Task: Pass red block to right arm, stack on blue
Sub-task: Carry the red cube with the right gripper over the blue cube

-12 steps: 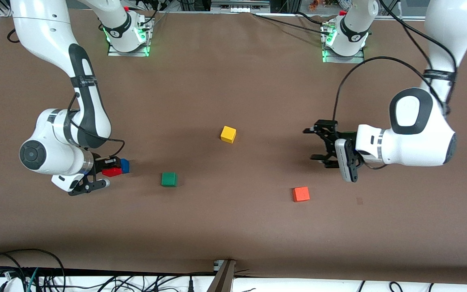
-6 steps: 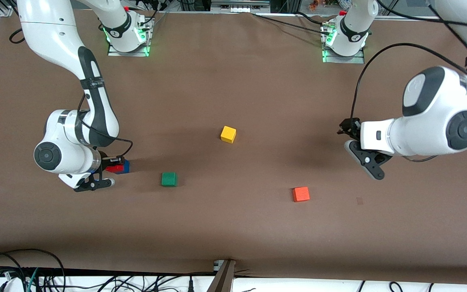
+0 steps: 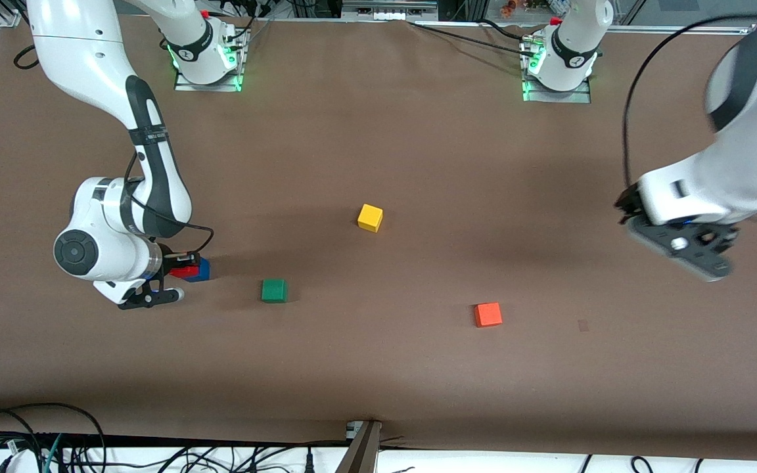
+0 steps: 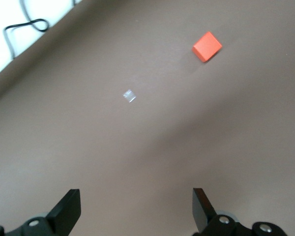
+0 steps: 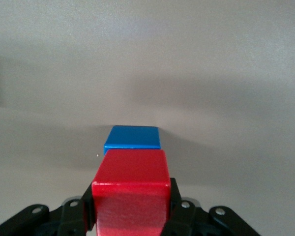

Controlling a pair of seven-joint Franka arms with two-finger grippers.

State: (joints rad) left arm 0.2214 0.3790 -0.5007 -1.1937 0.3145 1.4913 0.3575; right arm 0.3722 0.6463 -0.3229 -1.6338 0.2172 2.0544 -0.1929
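The right gripper (image 5: 131,216) has its jaws clamped on the red block (image 5: 131,189), apparently just above the blue block (image 5: 132,137). Next: centre, lower, release. The left gripper (image 4: 136,211) is moving, jaws wide.

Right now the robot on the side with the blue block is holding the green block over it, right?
Not quite. The right gripper is shut on the red block, not the green one, just by the blue block, as the right wrist view shows. The green block sits alone on the table.
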